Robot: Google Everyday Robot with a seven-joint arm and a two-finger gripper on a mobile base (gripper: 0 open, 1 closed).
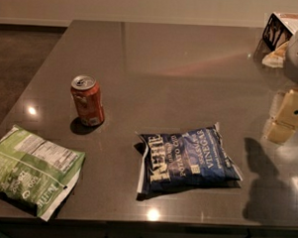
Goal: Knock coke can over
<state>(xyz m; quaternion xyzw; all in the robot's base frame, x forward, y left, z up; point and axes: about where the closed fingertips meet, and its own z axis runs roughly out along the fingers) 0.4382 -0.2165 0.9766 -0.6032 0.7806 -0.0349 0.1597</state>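
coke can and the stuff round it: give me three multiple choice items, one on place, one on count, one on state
1. Where is the coke can relative to the blue chip bag?
A. to its left in the view, farther back
B. lying on top of it
C. to its right

2. How many chip bags lie on the table?
A. one
B. two
C. four

3. How does the coke can stand?
A. knocked flat
B. upright
C. crushed

Answers:
1 A, the can sits left of and behind the bag, apart from it.
2 B, the blue one and a green chip bag.
3 B, its silver top faces up; the gripper is at the right edge of the view, well away from it.
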